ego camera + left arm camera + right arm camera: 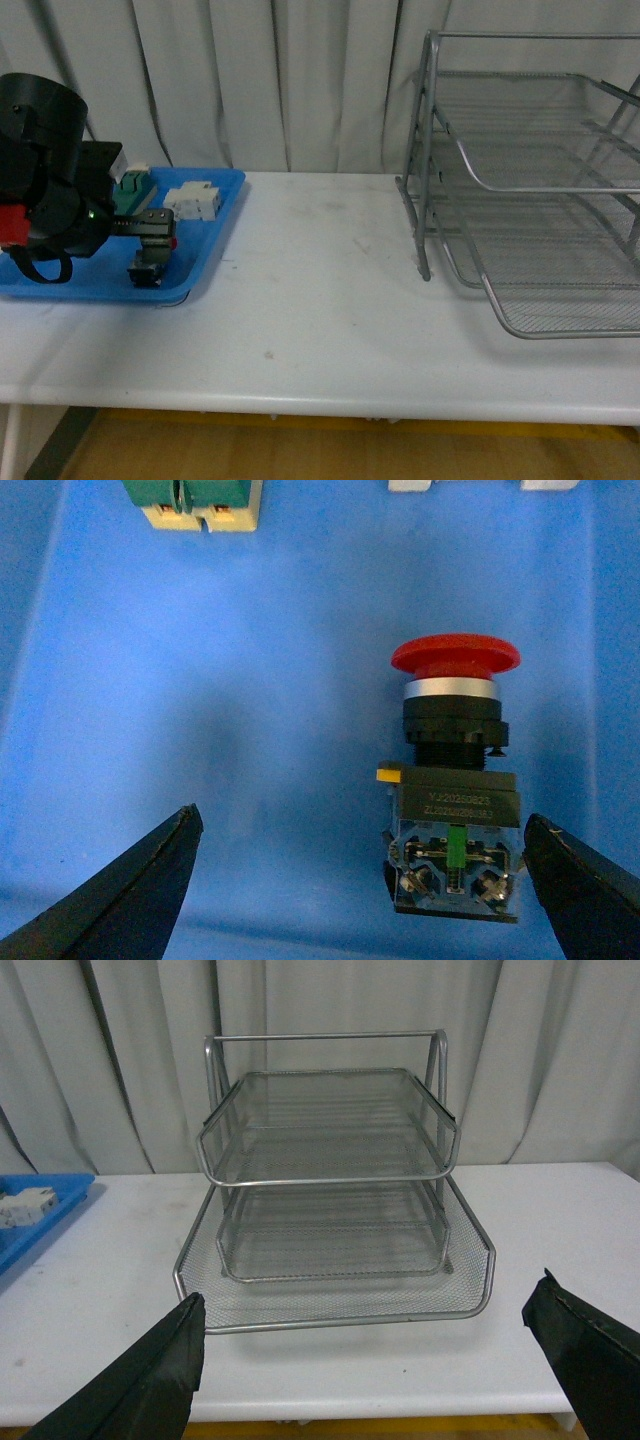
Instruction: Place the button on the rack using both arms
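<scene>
Left pincer (360, 820) gapes open, button (455, 780) between its fingers (130, 900); I judge this the pickup step, centring and closing next.

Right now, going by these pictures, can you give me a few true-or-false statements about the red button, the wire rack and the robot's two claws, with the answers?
1. The button lies in the blue tray. True.
2. The left gripper is clamped shut on the button. False: its jaws stand open, with the button lying between them, not gripped.
3. The button already sits on the rack. False: no button shows on its shelves; it is in the tray.
4. The right gripper is open, holds nothing, and faces the rack. True.
5. The button's round cap is green. False: the cap is red; the green block is a separate part further along the tray.
</scene>
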`<state>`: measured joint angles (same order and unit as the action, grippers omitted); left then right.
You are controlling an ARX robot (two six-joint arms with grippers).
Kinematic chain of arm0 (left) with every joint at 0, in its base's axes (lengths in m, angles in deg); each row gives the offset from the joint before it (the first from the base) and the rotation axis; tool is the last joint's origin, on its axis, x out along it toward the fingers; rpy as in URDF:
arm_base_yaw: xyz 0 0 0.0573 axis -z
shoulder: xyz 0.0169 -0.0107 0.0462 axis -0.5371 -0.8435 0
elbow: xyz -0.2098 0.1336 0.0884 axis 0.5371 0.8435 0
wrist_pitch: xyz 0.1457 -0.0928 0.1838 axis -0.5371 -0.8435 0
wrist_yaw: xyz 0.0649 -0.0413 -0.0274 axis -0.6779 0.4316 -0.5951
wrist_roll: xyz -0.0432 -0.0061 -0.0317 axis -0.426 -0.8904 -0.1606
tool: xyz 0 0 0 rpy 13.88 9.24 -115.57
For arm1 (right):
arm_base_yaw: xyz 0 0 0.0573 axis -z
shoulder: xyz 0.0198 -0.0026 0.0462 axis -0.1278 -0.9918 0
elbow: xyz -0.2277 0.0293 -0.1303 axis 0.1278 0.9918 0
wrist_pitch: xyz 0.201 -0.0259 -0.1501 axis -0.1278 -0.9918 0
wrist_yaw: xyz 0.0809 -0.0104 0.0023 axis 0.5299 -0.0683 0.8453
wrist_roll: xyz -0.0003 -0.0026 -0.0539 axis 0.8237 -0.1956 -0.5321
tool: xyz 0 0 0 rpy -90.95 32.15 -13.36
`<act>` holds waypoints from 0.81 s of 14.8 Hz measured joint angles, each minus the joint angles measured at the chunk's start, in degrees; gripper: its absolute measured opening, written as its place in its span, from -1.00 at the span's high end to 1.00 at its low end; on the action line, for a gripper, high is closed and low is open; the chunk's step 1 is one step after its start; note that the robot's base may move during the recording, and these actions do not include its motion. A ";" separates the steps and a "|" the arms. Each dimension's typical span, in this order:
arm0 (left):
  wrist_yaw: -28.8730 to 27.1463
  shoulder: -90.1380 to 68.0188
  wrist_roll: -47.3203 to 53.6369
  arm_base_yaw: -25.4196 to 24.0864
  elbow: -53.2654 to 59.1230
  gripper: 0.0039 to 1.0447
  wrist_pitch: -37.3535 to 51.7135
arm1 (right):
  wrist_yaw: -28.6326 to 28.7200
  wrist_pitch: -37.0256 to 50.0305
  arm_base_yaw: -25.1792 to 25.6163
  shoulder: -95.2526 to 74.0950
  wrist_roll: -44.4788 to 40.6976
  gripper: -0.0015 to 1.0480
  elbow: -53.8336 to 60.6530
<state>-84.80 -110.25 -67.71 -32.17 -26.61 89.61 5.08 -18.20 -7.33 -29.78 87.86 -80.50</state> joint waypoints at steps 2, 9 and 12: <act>1.90 -3.08 -1.68 0.44 -4.28 -0.88 -2.82 | 0.02 0.00 0.00 0.00 0.00 -0.87 0.00; 0.17 -6.82 0.96 1.68 -7.19 0.28 -4.55 | 0.02 0.00 0.00 0.00 0.00 -0.87 0.00; 0.33 -5.07 1.75 2.08 -5.46 0.31 -3.04 | 0.02 0.00 0.00 0.00 0.00 -0.87 0.00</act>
<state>-84.48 -115.32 -65.96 -30.09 -32.08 86.57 5.11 -18.20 -7.33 -29.78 87.86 -80.50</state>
